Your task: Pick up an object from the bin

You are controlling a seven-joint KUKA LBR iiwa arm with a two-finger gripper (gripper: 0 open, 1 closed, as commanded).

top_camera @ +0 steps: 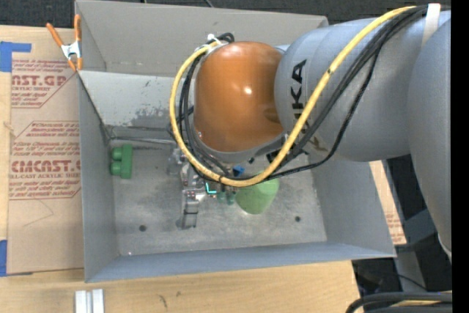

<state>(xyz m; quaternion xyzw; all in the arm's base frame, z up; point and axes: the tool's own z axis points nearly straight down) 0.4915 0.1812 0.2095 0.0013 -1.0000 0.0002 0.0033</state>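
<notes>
Closest to the camera is the thick grey arm (366, 84), which comes in from the right and covers much of the bin's right half. At its end sits a rounded orange cover (234, 95), with a yellow cable (174, 102) looped round it together with darker cables. Below the cover the hand (190, 209) reaches down, low over the floor of the grey metal bin (220, 249), about midway across it. Whether the hand is apart or together cannot be told: the metal parts at its tip are small and partly hidden under the cover.

Two loose things lie in the bin. Just beside the hand, on the side towards the arm, is a light green rounded piece (258, 198); its upper part is hidden under the wrist, so its full shape is not clear, and whether it touches the hand cannot be told. Well apart from the hand on the opposite side, near the bin's left wall, lies a darker green blocky piece (122, 161), flat on the floor and clear of the arm. Directly under the hand's tip is bare grey floor, with the light green piece the nearer of the two.
</notes>
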